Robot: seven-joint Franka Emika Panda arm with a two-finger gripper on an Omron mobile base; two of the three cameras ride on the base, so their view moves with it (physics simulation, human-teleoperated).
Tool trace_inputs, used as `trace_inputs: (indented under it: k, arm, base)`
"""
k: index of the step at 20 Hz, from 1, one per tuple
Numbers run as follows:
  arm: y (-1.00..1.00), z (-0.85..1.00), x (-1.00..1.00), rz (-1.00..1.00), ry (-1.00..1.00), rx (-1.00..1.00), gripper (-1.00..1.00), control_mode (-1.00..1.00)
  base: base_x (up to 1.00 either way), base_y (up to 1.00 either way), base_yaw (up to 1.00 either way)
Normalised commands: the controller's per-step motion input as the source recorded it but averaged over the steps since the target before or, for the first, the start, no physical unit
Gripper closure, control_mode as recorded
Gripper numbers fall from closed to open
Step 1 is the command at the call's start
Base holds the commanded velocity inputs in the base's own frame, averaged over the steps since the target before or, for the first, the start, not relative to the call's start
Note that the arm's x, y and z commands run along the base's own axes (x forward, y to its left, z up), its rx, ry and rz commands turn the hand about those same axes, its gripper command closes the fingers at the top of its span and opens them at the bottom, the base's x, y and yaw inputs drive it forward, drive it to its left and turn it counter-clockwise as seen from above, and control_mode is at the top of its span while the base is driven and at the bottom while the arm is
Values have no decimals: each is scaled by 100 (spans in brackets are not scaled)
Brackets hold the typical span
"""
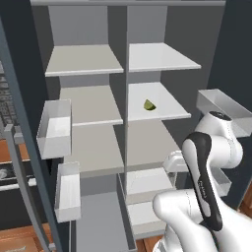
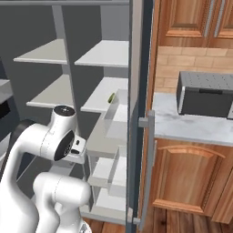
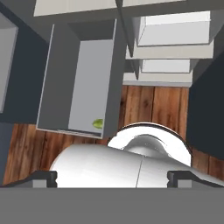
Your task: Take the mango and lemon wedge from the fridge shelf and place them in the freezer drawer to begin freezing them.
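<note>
I see the mango (image 3: 98,124) lying in the freezer drawer (image 3: 59,78), near its front wall. The lemon wedge (image 1: 149,105) sits on the fridge shelf (image 1: 172,106), well apart from my gripper (image 3: 113,177). Its tips stand wide apart, holding nothing. I think the wedge comes next. I should lift the hand up slowly, come in over the shelf, and pinch the little wedge softly

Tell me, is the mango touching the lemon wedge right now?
Apart. The hand view shows the mango lying in the open freezer drawer, while the left base view shows the lemon wedge up on the fridge shelf, a separate compartment.
</note>
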Motion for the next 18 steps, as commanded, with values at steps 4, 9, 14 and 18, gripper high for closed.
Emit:
trace_inputs:
  k: [4, 9, 14, 18]
  arm:
    - [0, 0, 0, 0, 0, 0, -100, 100]
    - [0, 51, 32, -18, -23, -5, -100, -100]
    - [2, 61, 61, -28, -19, -9, -100, -100]
    - [-1, 24, 67, -25, -6, -3, -100, -100]
  base:
    - [13, 0, -8]
    - [0, 0, 0]
    - [0, 0, 0]
    - [0, 0, 0]
